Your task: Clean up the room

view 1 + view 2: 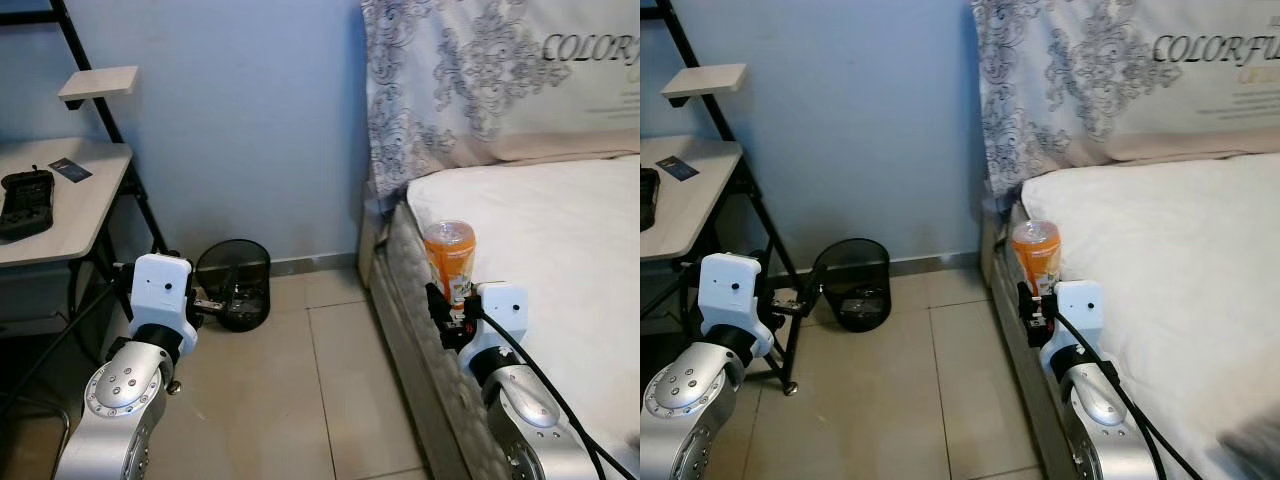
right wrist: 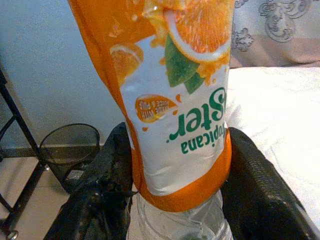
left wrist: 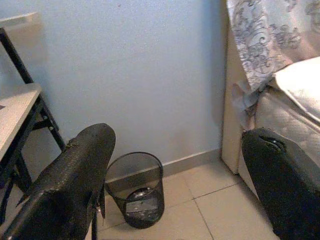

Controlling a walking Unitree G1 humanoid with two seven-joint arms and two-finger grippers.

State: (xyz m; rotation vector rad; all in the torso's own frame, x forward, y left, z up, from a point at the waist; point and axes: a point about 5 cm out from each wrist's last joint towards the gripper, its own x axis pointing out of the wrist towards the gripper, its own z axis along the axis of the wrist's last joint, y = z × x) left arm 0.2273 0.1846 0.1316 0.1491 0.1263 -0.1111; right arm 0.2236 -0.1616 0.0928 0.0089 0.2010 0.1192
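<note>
Right gripper (image 2: 175, 200) clenched on an orange-labelled clear plastic juice bottle (image 1: 449, 258), black fingers (image 2: 255, 190) pressed against both sides near one end, where the clear plastic shows past the label. Label print reads upside down in the right wrist view, so probably held inverted, though cap not visible. Bottle carried upright-looking just above the edge of the white-sheeted bed (image 1: 560, 230), beside the grey mattress side.

Left gripper (image 3: 175, 190) released, fingers spread wide with nothing between, aimed toward the round black wire-mesh wastebasket (image 1: 233, 283) standing on the beige tiled floor (image 1: 300, 400) against the pale blue wall (image 1: 250, 120). Some scraps already lying in the basket bottom. To the far left, a light wooden counter (image 1: 80, 190) on a black metal frame, carrying a black case-like object (image 1: 25, 200); not clear what it is.

Likely handling: appears empty or nearly so, hence light. Thin plastic, easily dented, so only moderate squeeze needed. Glossy sleeve probably slippery; safer hold on the firmer part by the shoulder or base rather than mid-label. Not fragile, so a drop into the wastebasket risks little beyond a bounce off the rim.
</note>
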